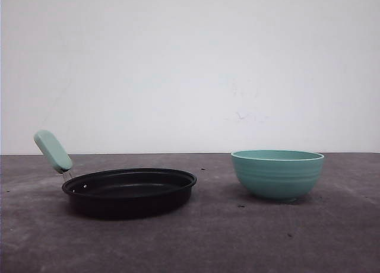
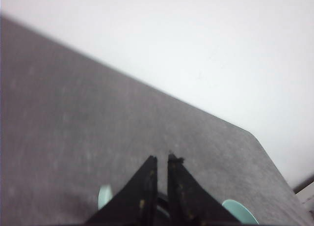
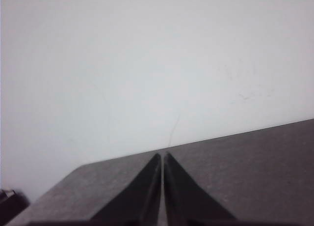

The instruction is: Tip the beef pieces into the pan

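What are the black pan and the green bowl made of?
The pan looks like dark non-stick coated metal, matte with a faint sheen, and its handle looks like smooth mint plastic. The bowl seems to be glazed ceramic, glossy and ribbed, though it might be plastic.

You are seeing the pan (image 1: 129, 191) sitting on the table (image 1: 225, 237) at left, the bowl (image 1: 277, 174) sitting well apart at right.

Front cam low, near table (image 1: 237, 243) — wrist cams angled wallward, prob. higher.
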